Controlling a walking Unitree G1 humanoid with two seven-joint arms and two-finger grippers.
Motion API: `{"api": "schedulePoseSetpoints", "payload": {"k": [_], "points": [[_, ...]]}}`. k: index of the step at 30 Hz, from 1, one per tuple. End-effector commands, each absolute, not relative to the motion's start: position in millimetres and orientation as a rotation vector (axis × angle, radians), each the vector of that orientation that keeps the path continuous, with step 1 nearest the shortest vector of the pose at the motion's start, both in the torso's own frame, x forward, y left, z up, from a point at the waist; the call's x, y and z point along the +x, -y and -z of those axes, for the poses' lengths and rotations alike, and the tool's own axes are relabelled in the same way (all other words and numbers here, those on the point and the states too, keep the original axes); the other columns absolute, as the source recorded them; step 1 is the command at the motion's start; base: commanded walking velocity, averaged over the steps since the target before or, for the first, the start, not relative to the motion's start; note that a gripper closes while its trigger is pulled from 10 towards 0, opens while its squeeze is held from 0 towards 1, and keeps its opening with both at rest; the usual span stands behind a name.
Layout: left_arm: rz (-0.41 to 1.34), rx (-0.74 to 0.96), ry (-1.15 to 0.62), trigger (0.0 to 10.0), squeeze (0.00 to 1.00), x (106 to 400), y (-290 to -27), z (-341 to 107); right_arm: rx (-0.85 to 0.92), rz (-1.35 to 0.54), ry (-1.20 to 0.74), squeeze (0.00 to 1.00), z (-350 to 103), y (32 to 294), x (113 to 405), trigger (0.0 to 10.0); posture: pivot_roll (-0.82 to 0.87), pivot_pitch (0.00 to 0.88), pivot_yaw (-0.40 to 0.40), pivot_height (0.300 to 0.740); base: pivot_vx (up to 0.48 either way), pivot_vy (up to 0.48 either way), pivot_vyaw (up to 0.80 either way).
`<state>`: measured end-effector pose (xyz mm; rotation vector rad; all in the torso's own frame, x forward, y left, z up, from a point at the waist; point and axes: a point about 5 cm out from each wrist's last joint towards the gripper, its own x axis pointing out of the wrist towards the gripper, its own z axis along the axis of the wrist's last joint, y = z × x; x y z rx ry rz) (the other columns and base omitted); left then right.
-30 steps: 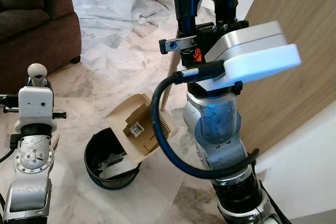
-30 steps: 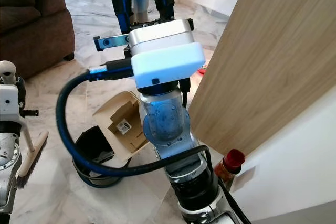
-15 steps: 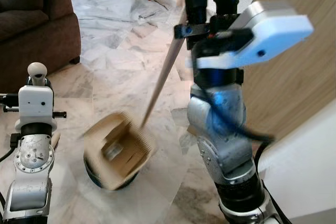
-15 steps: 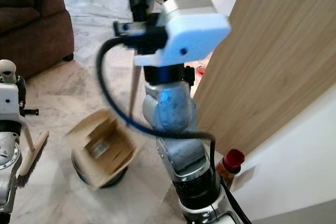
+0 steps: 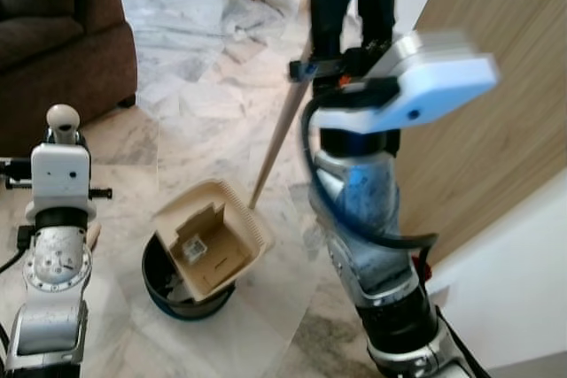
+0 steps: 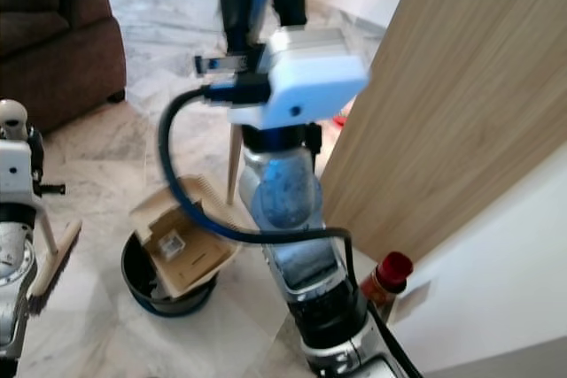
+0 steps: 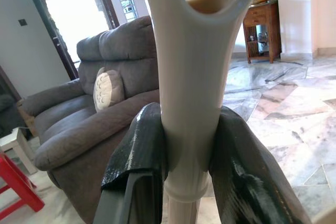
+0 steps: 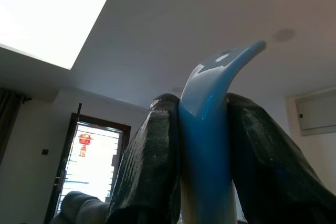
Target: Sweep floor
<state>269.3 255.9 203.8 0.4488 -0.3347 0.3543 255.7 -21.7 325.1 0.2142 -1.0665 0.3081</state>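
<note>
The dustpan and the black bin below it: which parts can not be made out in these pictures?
- Black bin, eye views: most of the inside is hidden under the tilted dustpan.
- Label on the cardboard in the dustpan: too small to read.
- Right tool on the blue handle: blurred in the eye views.
- Broom held by the left tool: the left arm covers its pole.

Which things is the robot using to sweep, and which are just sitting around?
For the sweeping job:
- dustpan, tipped over the bin, cardboard scraps in it
- dustpan handle, in the right gripper
- black bin
- broom, its handle in the left gripper

Just sitting around:
- brown sofa
- red-capped bottle by the wall
- wooden panel
</note>
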Motion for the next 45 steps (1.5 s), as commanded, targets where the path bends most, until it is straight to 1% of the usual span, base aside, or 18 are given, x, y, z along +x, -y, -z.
{"api": "schedulePoseSetpoints", "payload": {"k": [1, 5, 8, 12, 20, 31, 35, 37, 40, 41, 45], "points": [[-0.339, 0.490, 0.414, 10.0, 0.00, 269.5, -249.4, -218.7, 0.319, -0.291, 1.108, 0.00, -333.5, 22.0, 245.1, 10.0, 0.21, 0.101, -0.166, 0.740, 0.000, 0.000, 0.00], [-0.344, 0.491, 0.414, 10.0, 0.00, 268.8, -250.6, -218.7, 0.300, -0.264, 1.158, 0.00, -336.4, 23.4, 241.5, 10.0, 0.21, 0.101, -0.167, 0.740, 0.000, 0.000, 0.00], [-0.343, 0.492, 0.415, 10.0, 0.00, 269.0, -250.3, -218.9, 0.230, -0.222, 1.268, 0.00, -340.7, 25.0, 233.7, 10.0, 0.21, 0.100, -0.165, 0.740, 0.000, 0.000, 0.00], [-0.343, 0.492, 0.415, 10.0, 0.00, 269.2, -250.3, -218.8, 0.171, -0.173, 1.347, 0.00, -343.7, 26.9, 226.6, 10.0, 0.21, 0.098, -0.166, 0.740, 0.000, 0.000, 0.00], [-0.345, 0.492, 0.415, 10.0, 0.00, 269.8, -250.6, -218.4, 0.183, -0.173, 1.335, 0.00, -342.3, 25.7, 228.0, 10.0, 0.21, 0.096, -0.167, 0.740, 0.000, 0.000, 0.00], [-0.346, 0.492, 0.419, 10.0, 0.00, 270.5, -251.6, -218.7, 0.143, -0.134, 1.382, 0.00, -342.5, 25.3, 225.4, 10.0, 0.22, 0.092, -0.166, 0.740, 0.000, 0.000, 0.00], [-0.346, 0.493, 0.419, 10.0, 0.00, 270.6, -252.0, -219.0, 0.156, -0.134, 1.370, 0.00, -342.1, 25.0, 226.0, 10.0, 0.22, 0.093, -0.166, 0.740, 0.000, 0.000, 0.00], [-0.345, 0.493, 0.419, 10.0, 0.00, 270.6, -252.2, -219.0, 0.165, -0.125, 1.349, 0.00, -341.2, 25.8, 228.3, 10.0, 0.22, 0.092, -0.165, 0.740, 0.000, 0.000, 0.00], [-0.344, 0.493, 0.419, 10.0, 0.00, 270.6, -252.2, -218.9, 0.176, -0.108, 1.265, 0.00, -336.9, 27.4, 238.8, 10.0, 0.22, 0.092, -0.165, 0.740, 0.000, 0.000, 0.00], [-0.342, 0.492, 0.419, 10.0, 0.00, 270.9, -252.1, -219.0, 0.112, -0.115, 1.214, 0.00, -332.5, 26.9, 251.2, 10.0, 0.22, 0.091, -0.165, 0.740, 0.000, 0.000, 0.00], [-0.340, 0.491, 0.419, 10.0, 0.00, 271.1, -251.3, -218.9, 0.012, -0.113, 1.171, 0.00, -325.6, 33.9, 268.8, 10.0, 0.22, 0.091, -0.165, 0.740, 0.000, 0.000, 0.00]]}}
